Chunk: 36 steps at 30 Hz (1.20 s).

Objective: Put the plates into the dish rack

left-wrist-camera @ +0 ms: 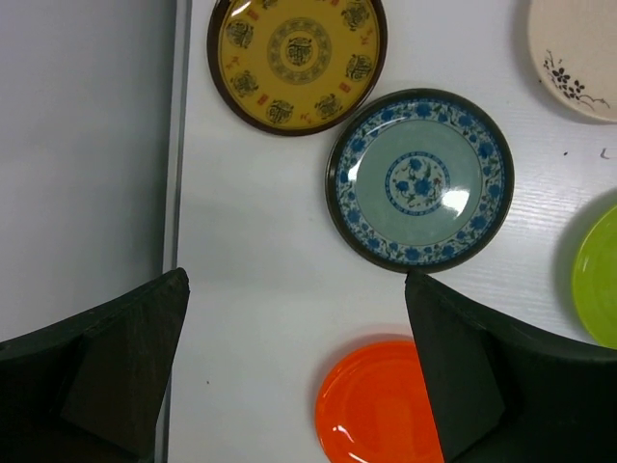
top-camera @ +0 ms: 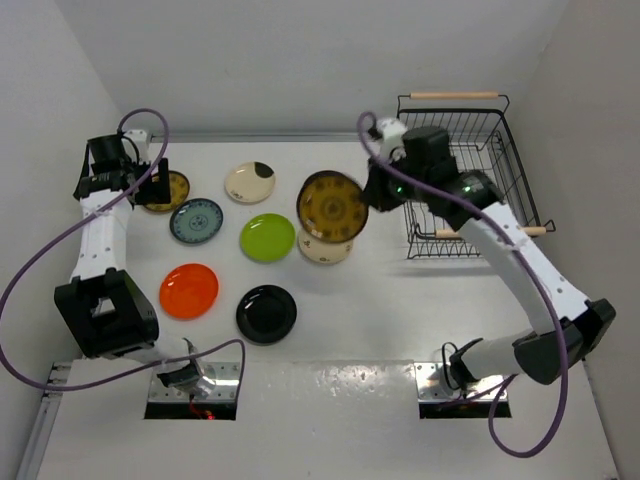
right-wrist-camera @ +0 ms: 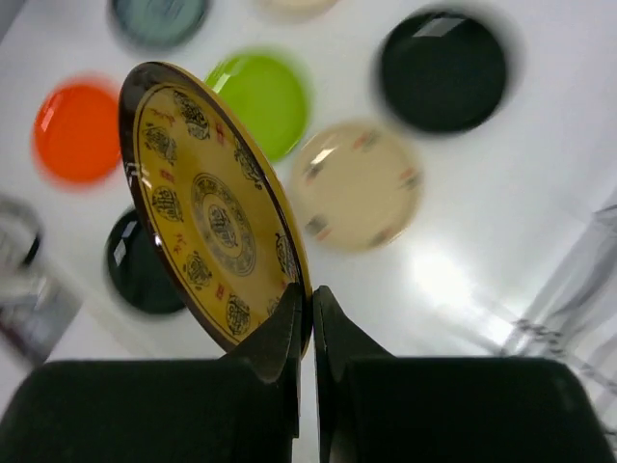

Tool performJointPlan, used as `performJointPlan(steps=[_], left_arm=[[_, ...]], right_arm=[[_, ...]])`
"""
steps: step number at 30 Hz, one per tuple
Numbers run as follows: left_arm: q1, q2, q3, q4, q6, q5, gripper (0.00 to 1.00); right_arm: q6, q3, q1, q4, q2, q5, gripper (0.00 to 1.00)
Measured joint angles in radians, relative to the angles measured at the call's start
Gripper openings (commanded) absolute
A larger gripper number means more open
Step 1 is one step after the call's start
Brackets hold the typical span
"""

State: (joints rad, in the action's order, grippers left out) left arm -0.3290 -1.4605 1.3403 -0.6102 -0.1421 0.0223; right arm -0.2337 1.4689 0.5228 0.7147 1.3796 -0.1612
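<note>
My right gripper (top-camera: pixel 372 195) (right-wrist-camera: pixel 310 309) is shut on the rim of a mustard patterned plate (top-camera: pixel 331 206) (right-wrist-camera: pixel 207 203). It holds the plate tilted in the air, left of the black wire dish rack (top-camera: pixel 520 170). A cream plate (top-camera: pixel 328 250) lies on the table beneath. My left gripper (top-camera: pixel 155 185) (left-wrist-camera: pixel 294 357) hangs open and holds nothing. It is over the table's far left, above bare table beside an orange plate (left-wrist-camera: pixel 381 405). A second mustard plate (left-wrist-camera: pixel 297 60) and a blue-grey plate (left-wrist-camera: pixel 420 179) lie just ahead of it.
Also flat on the table are a cream plate with a black patch (top-camera: pixel 249 182), a lime green plate (top-camera: pixel 267 237) and a black plate (top-camera: pixel 266 313). The right wrist view shows another black plate (right-wrist-camera: pixel 442 68). White walls close in on the left, back and right.
</note>
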Motion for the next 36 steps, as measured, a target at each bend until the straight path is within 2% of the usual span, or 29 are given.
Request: performJointPlan(steps=[3,8,11,15,24,32,36], left_arm=[[0.0,-0.053,0.04,0.005,0.0,0.019,0.99],[0.0,-0.126,0.07,0.011,0.001,0.037,0.99],[0.0,-0.151,0.076,0.009,0.002,0.045,0.99],[-0.001,-0.197,0.11,0.006,0.0,0.048,0.99],[-0.016,-0.285,0.208,-0.005,-0.015,0.027,0.99],[-0.024,-0.375,0.249,-0.016,-0.019,0.025,0.99],[-0.026,-0.391,0.256,-0.024,-0.019,0.025,0.99]], right_arm=[[0.018,0.118,-0.078,0.006,0.021,0.135,0.0],[0.103,0.261,-0.271,-0.034,0.115,0.451,0.0],[0.201,0.262,-0.365,-0.081,0.176,0.631,0.0],[0.351,0.185,-0.449,-0.177,0.224,0.791,0.0],[0.524,-0.186,-0.552,-0.369,0.218,0.911,0.0],[0.558,-0.305,-0.629,-0.545,0.218,0.951,0.0],[0.551,-0.337,-0.632,-0.558,0.226,0.934,0.0]])
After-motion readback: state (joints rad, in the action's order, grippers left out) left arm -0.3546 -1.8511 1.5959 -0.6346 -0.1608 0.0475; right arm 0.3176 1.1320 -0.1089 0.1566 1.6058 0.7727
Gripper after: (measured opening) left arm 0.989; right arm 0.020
